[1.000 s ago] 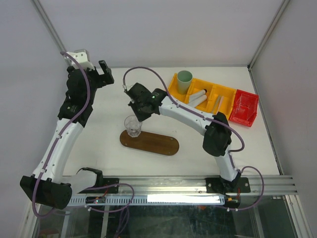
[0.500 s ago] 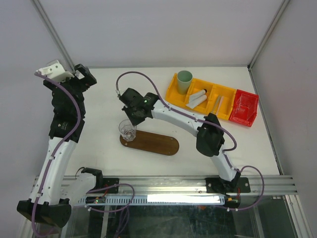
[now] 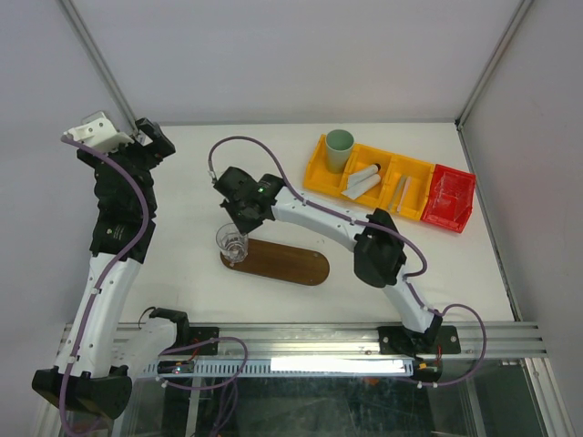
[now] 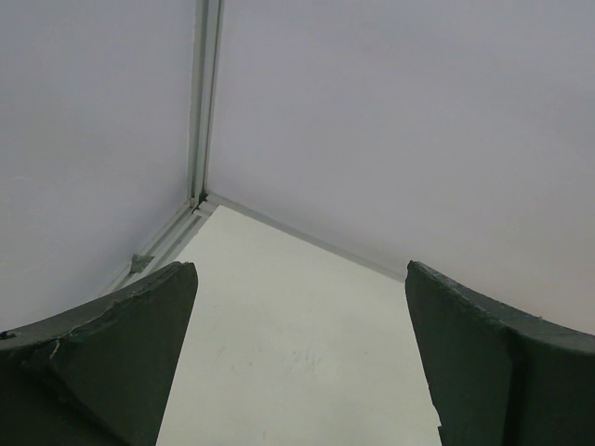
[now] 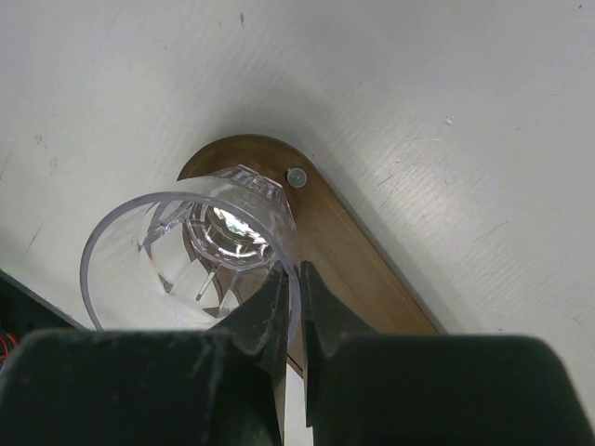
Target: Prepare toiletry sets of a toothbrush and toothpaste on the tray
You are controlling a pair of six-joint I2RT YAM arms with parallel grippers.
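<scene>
At the far left the left tool [image 4: 297,279] hangs released, its two dark fingers spread wide over a bare corner of the white desk [image 3: 191,196], well apart from everything else. Moving right, the right tool [image 5: 290,283] is clenched on the clear glass [image 5: 223,232], its fingers pinching the near wall of the rim, one inside and one outside. The glass is upright over the rounded left end of the dark wooden tray [image 3: 282,262]; whether its base touches the wood cannot be told. Further right, at the far side of the desk, the yellow bin [image 3: 316,173] holds a mint-green cup [image 3: 340,150] in its left compartment, the white tubes [image 3: 364,178] in the next, and a pale stick-like brush [image 3: 402,189] beyond them, all well apart from both tools and from the tray. A red bin [image 3: 453,196] touches the yellow one's right end.
</scene>
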